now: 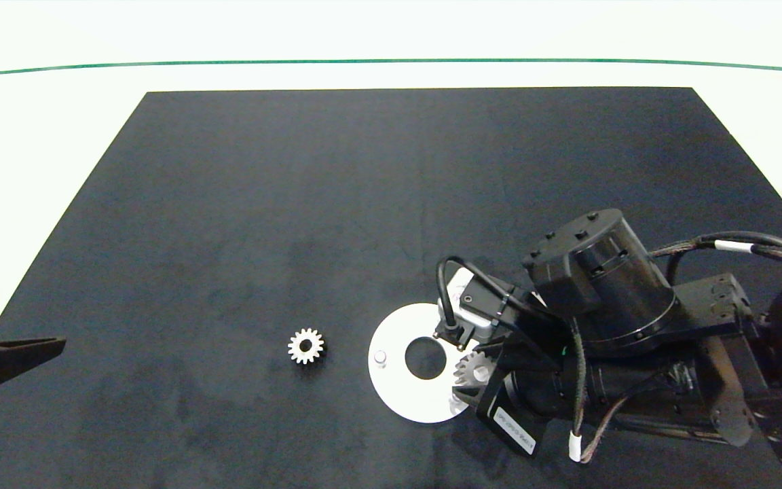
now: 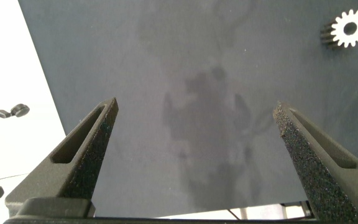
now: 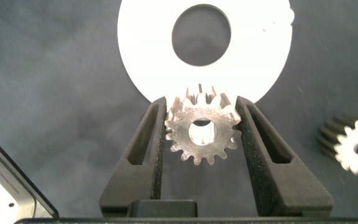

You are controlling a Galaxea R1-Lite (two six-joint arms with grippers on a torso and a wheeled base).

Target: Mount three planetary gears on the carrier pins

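Black mat (image 1: 296, 204) on white table (image 1: 58, 136); right gripper (image 3: 202, 134) jaws clamp a planetary gear (image 3: 202, 132), left gripper (image 2: 194, 155) jaws spread.

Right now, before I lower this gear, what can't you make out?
- Carrier pins: head view shows one pin on the white disc; the right arm covers the rest.
- Target pin: hidden in the right wrist view behind the gear held by the right gripper.
- Third gear: head view shows only the loose gear plus the held one.
- Left gripper: idle, open.
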